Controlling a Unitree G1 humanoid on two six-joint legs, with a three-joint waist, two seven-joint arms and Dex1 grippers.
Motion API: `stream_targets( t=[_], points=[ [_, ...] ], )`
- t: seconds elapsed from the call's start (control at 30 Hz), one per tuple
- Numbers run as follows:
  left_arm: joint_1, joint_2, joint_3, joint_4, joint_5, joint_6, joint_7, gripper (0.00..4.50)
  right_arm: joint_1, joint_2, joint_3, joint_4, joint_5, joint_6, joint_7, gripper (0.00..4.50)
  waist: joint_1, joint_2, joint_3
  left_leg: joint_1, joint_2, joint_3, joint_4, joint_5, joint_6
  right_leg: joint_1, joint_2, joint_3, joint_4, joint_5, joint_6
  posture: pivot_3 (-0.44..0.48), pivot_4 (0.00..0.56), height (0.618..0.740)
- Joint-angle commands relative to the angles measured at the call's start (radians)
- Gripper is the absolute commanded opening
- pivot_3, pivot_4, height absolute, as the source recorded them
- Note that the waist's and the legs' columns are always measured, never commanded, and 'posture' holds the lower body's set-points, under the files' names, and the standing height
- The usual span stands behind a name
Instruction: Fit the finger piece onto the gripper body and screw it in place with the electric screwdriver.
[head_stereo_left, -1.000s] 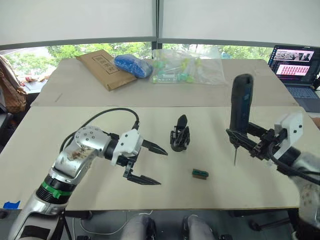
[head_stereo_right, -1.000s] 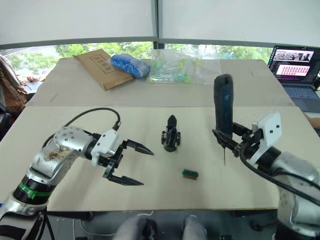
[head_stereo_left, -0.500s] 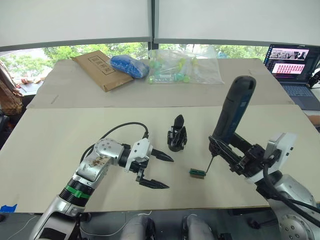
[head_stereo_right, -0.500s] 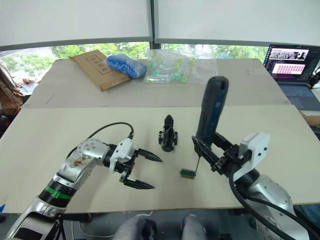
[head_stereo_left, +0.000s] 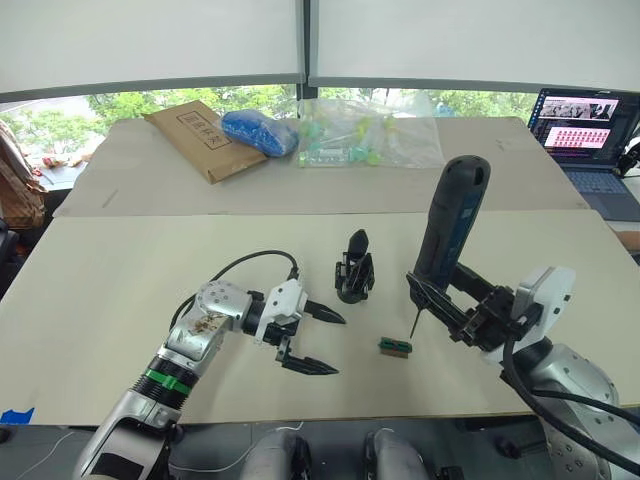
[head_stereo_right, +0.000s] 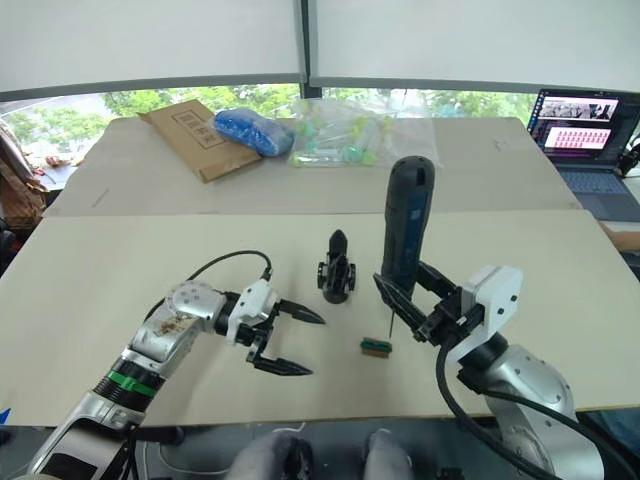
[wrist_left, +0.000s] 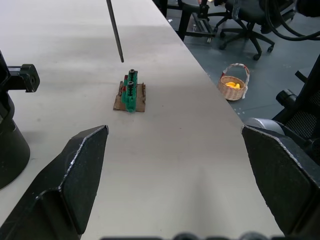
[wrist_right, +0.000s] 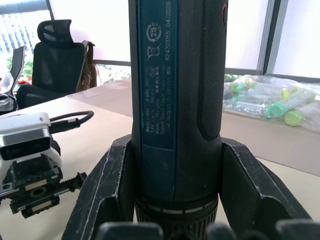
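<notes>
Holding the electric screwdriver (head_stereo_left: 452, 222) nearly upright, your right gripper (head_stereo_left: 440, 297) has its two black fingers clamped around the lower part of the casing, and the thin metal bit points down at the table (head_stereo_left: 100, 290). The bit tip hangs just above and slightly to the far right of the small green block (head_stereo_left: 396, 346), not touching it. Your left gripper (head_stereo_left: 315, 340) sits low over the near part of the table with its fingers spread wide apart and nothing between them; it points right, toward the green block, which lies a short way beyond the fingertips. The gripper body (head_stereo_left: 355, 270) stands upright on its round base just beyond your left gripper, to the left of the screwdriver, with one pointed black finger rising from it. On the far table you have a brown envelope (head_stereo_left: 198, 136), a blue bundle (head_stereo_left: 260, 131) and a clear bag of plastic pieces (head_stereo_left: 365, 135); a laptop (head_stereo_left: 588, 130) is open at the far right.
</notes>
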Motion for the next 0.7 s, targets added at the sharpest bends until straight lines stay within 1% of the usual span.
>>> stream_targets(
  t=[0.03, 0.27, 0.7],
  points=[
    [-0.023, -0.013, -0.001, 0.003, 0.015, -0.037, -0.002, 4.5, 0.021, -0.007, -0.019, -0.039, 0.022, -0.065, 0.0, 1.9, 0.001, 0.0, 0.0, 0.0, 0.0, 0.0, 0.0, 0.0, 0.0, 0.0, 0.0, 0.0, 0.0, 0.0, 0.0, 0.0, 0.15, 0.732],
    [-0.038, -0.035, -0.003, 0.022, 0.027, -0.048, -0.001, 4.5, 0.059, -0.014, -0.022, -0.043, 0.034, -0.092, -0.001, 1.9, 0.003, 0.0, 0.0, 0.0, 0.0, 0.0, 0.0, 0.0, 0.0, 0.0, 0.0, 0.0, 0.0, 0.0, 0.0, 0.0, 0.15, 0.732],
    [-0.052, -0.06, -0.008, 0.043, 0.044, -0.05, 0.001, 4.5, 0.031, -0.044, 0.005, -0.087, 0.072, -0.063, -0.073, 1.9, 0.005, 0.0, 0.0, 0.0, 0.0, 0.0, 0.0, 0.0, 0.0, 0.0, 0.0, 0.0, 0.0, 0.0, 0.0, 0.0, 0.15, 0.732]
  ],
)
